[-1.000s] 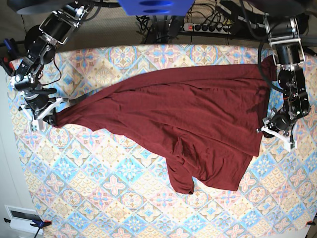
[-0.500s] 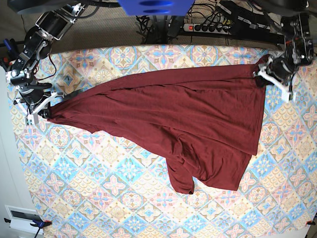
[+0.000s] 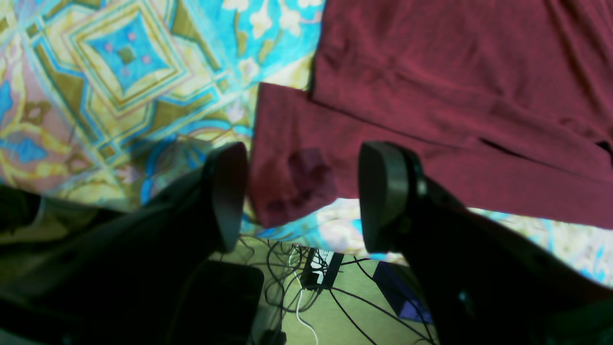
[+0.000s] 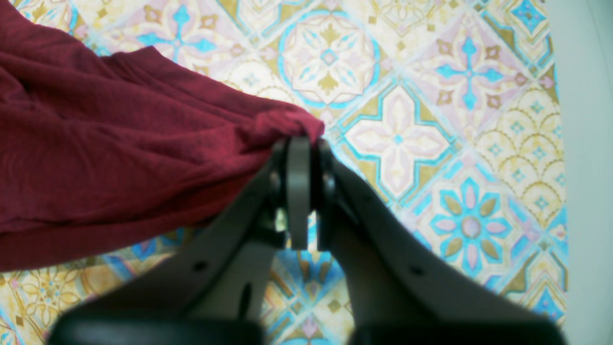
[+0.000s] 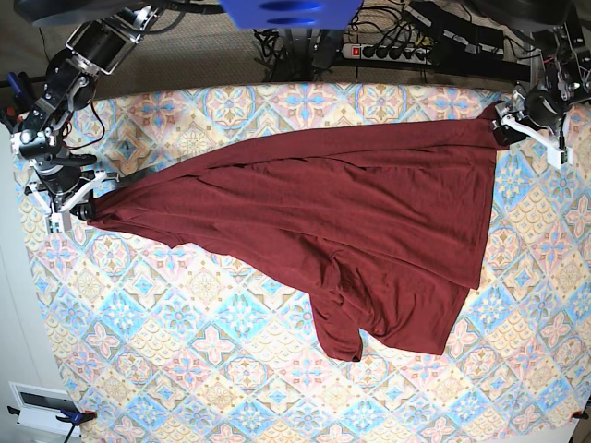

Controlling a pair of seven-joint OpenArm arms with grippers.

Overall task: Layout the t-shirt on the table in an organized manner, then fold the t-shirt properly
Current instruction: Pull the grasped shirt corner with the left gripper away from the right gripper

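- T-shirt: soft burgundy knit, unprinted, lying on the table in a broad irregular fan. It is drawn to a narrow point at the right gripper and widens toward the left gripper. The surface shows long shallow creases; the lower portion is bunched, with a rounded lobe of doubled cloth hanging lowest in the base view.
- Table: covered by a matt printed cloth of blue, pink and cream diamond medallions, flat and smooth where bare.
- Right gripper: jaws clenched on a pinched tip of the t-shirt. In the right wrist view the fabric gathers into tight radiating folds just ahead of the black fingers and spreads away to that view's left.
- Left gripper: released, jaws about half open. The dark, rounded pads stand on either side of a rounded corner of the t-shirt, which lies between them. Whether the nearer pad touches the cloth cannot be told. Layered hem edges run off beyond the far pad.
- Below the left gripper, past the table edge: a floor with a tangle of black cables.
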